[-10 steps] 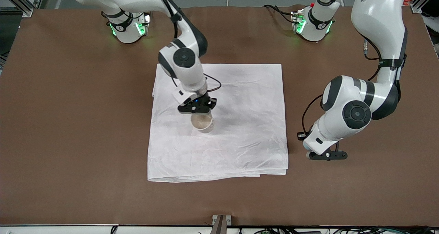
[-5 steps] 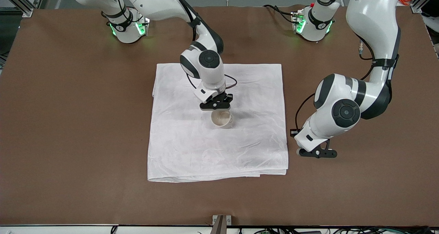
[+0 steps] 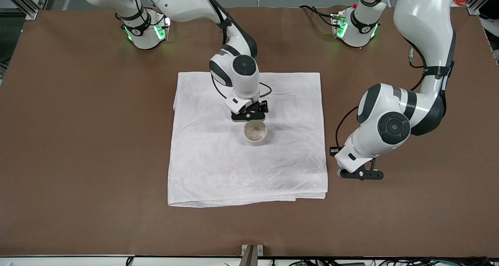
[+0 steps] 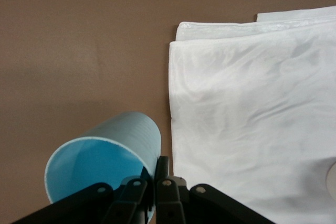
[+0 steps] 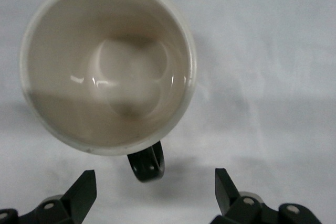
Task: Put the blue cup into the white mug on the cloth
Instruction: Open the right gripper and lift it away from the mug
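One white mug (image 3: pixel 255 133) stands upright near the middle of the cloth (image 3: pixel 202 168), with wide bare fabric around it on every side. The right end effector (image 3: pixel 250 114) sits just above it, fingers (image 5: pixel 81 195) spread wide and holding nothing — the dark handle (image 5: pixel 147 163) lies between them, untouched. One blue cup (image 4: pixel 105 158) is pinched by its rim in the left end effector (image 3: pixel 360 174), which hangs over bare brown surface (image 3: pixel 429 203) just off the cloth's edge toward the left arm's end. The edge farthest from the arms' bases shows folded layers. One cloth, one mug, one cup — plenty of open surface runs all round the cloth.
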